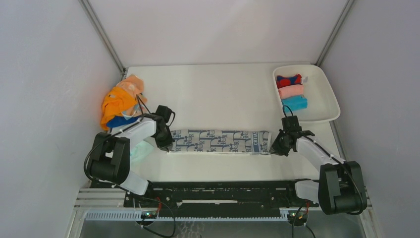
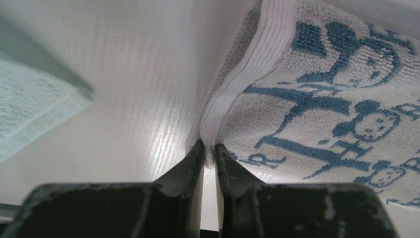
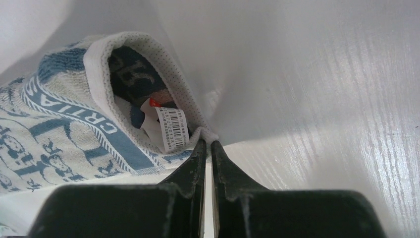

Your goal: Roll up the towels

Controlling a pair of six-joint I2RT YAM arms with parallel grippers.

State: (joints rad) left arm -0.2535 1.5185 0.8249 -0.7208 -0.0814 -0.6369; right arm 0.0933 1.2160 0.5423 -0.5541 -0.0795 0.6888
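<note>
A white towel with a blue pattern (image 1: 218,141) lies folded into a long strip across the middle of the table. My left gripper (image 1: 165,140) is starting to open at the strip's left end; the left wrist view shows the white hem (image 2: 218,119) between the jaws. My right gripper (image 1: 277,145) is shut on the strip's right end, where a corner of hem (image 3: 207,135) sits between the jaws beside a barcode tag (image 3: 168,126). Both ends rest low at the table.
A white tray (image 1: 324,106) at the back right holds three rolled towels, red-blue, pink and blue. A heap of orange and blue towels (image 1: 121,101) lies at the left, and a pale green towel (image 1: 139,150) lies beside my left arm.
</note>
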